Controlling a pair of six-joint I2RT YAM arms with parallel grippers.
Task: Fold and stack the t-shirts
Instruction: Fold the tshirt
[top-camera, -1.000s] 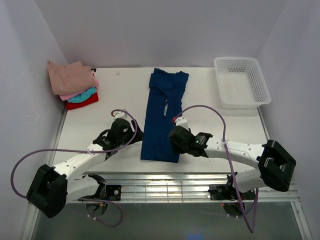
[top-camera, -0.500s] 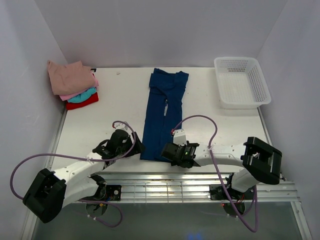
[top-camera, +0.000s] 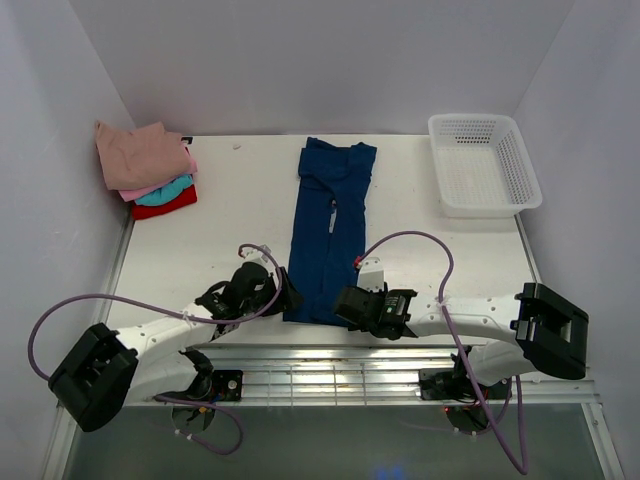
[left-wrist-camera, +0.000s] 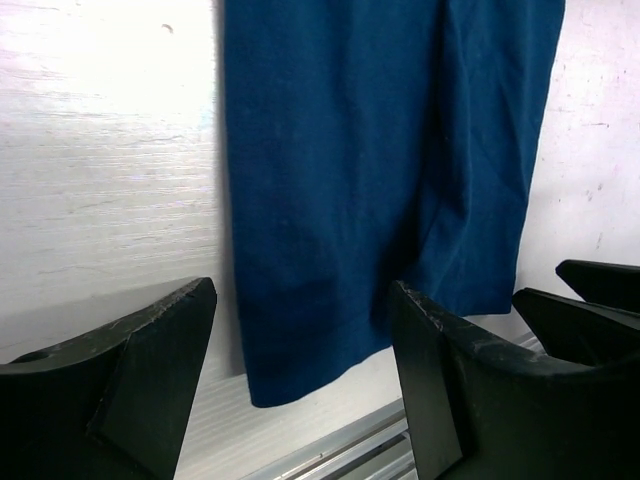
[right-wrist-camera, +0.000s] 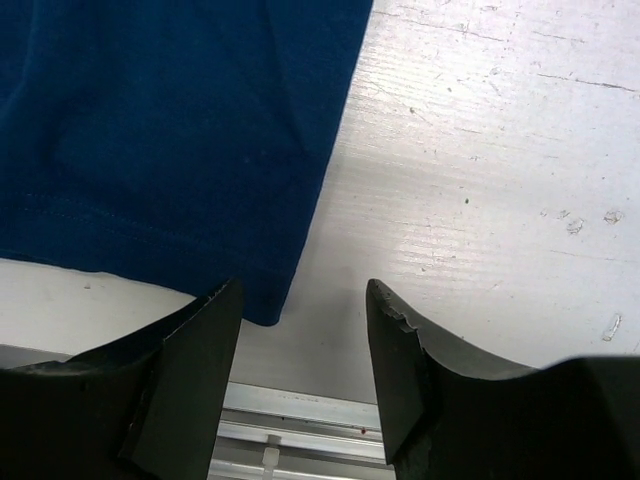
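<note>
Folded tees (top-camera: 150, 170): stacked, far-left corner. Left gripper (left-wrist-camera: 300, 310): jaws wide, empty, straddling near-left hem corner. Navy tee (top-camera: 328, 235): long strip, table centre. Right gripper (right-wrist-camera: 305, 300): wide, empty, at near-right corner. Pinch both corners evenly before you lift hem.

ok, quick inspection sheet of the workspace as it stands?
Surface: white table, lightly scuffed.
Job's things: navy tee lies at centre as a long folded strip; stack of folded tees in the far left corner, dusty pink on top.
Clutter: white mesh basket, far right, looks empty.
Grippers: left gripper open over the strip's near left corner; right gripper open over its near right corner; neither grips cloth.
Cables: purple cables loop from both arms.
Surroundings: pale walls on three sides; metal rail at the near edge.
</note>
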